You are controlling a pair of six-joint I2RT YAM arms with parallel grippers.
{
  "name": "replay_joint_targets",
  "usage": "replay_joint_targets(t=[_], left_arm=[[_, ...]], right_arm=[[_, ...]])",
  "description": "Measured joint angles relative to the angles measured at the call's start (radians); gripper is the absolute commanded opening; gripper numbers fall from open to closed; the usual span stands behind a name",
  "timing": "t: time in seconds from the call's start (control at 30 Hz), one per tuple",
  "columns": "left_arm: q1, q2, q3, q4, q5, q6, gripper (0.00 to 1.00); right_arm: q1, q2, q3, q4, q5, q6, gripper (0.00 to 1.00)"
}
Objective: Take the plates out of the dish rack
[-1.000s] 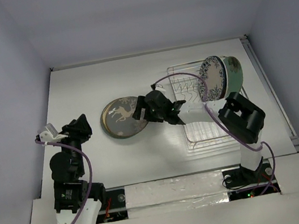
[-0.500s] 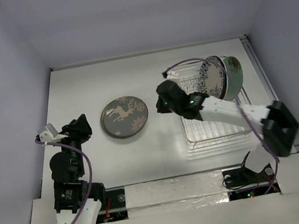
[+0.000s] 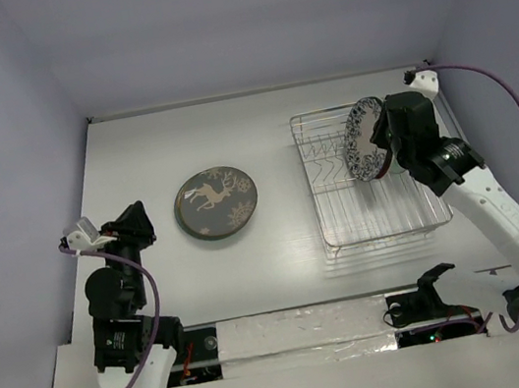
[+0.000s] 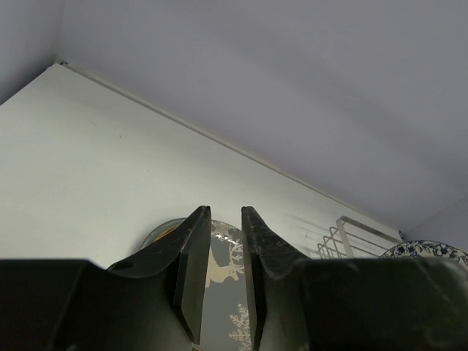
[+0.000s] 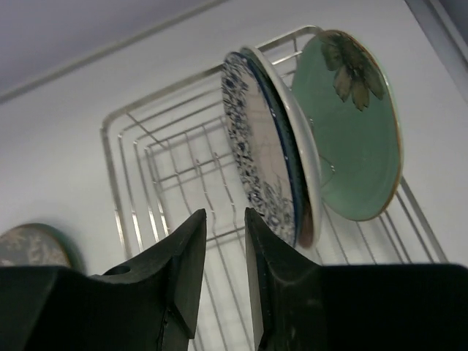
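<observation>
1 deer-patterned plate (image 3: 216,203) lies flat on the counter (image 3: 143,154), at 9 o'clock from the dish rack (image 3: 344,220). 4 plates stand on edge in the rack's 1 o'clock corner: the blue floral plate (image 5: 267,157) in front, a dark plate and a white plate close behind it, and the pale green plate (image 5: 355,139) beyond them. The right gripper (image 5: 225,213) hovers by them, its fingers a narrow slit apart and empty. The floral plate looks like the next pick. Widen the fingers first, meet its top rim square to the plate's plane, and clamp that rim alone without catching the dark plate. Then lift straight up clear of the divider wires before swinging toward 9 o'clock. The left gripper (image 4: 226,212), fingers also barely apart and empty, sits near 8 o'clock.
</observation>
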Motion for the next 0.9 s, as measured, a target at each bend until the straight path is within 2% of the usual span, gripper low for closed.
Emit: replay_joint_targets(t=[0.4,0.9], left_arm=[[0.0,-0.016,0.0,0.002,0.0,0.0,0.26],[0.0,-0.022,0.0,0.005,0.0,0.0,0.27]], right_arm=[[-0.125,0.219,0.09,-0.077,-0.052,-0.089,0.35],[-0.131,0.256,0.098,-0.092,-0.014,-0.118,0.33]])
